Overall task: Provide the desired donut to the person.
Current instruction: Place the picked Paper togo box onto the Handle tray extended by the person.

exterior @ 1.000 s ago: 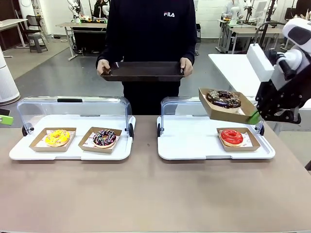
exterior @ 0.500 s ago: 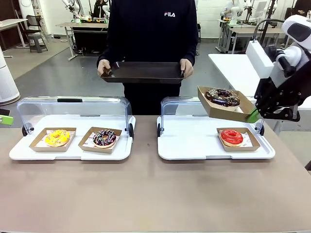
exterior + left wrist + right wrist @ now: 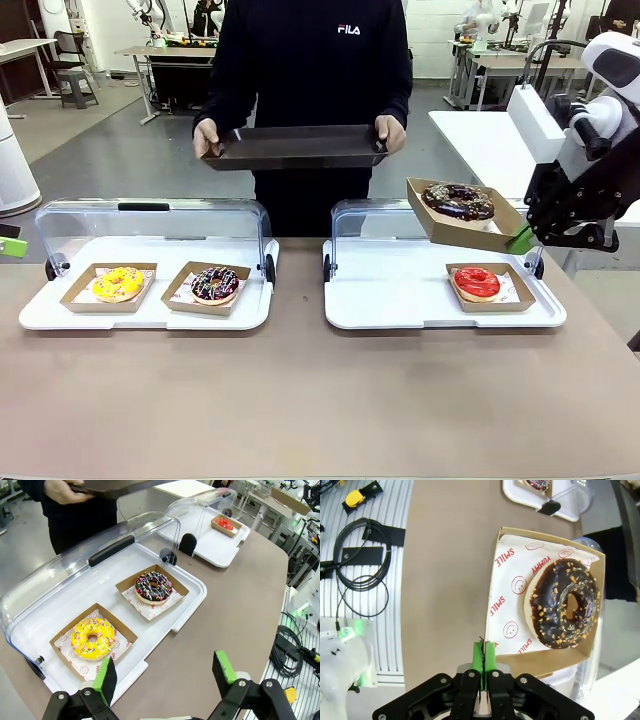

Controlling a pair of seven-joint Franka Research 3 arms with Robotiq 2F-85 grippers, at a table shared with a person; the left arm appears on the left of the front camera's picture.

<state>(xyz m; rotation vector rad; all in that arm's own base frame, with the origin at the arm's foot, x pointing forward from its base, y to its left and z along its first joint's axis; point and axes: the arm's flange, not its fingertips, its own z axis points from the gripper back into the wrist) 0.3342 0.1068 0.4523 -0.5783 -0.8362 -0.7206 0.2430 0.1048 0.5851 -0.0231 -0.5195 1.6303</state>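
The chocolate donut (image 3: 458, 201) sits in its box (image 3: 478, 235), held in the air above the right-hand white tray (image 3: 400, 290) and clear of the red donut (image 3: 477, 282) left on it. The right tool (image 3: 522, 240) is clamped shut on the box's near corner; the wrist view shows the pads pinching the cardboard edge.

Change noted: within the last second the box has barely moved. The person (image 3: 310, 60) has lifted the dark tray (image 3: 295, 160) a little and holds it out in both hands, beyond the table's (image 3: 300, 400) far edge and well apart from the box.

Judgement: pick-up complete, transfer pending. The receiving tray is presented; the box must yet travel up and across to it. A one-corner grip risks tilt.

The left tool (image 3: 164, 669) hangs open and empty off to the left of the left-hand tray.
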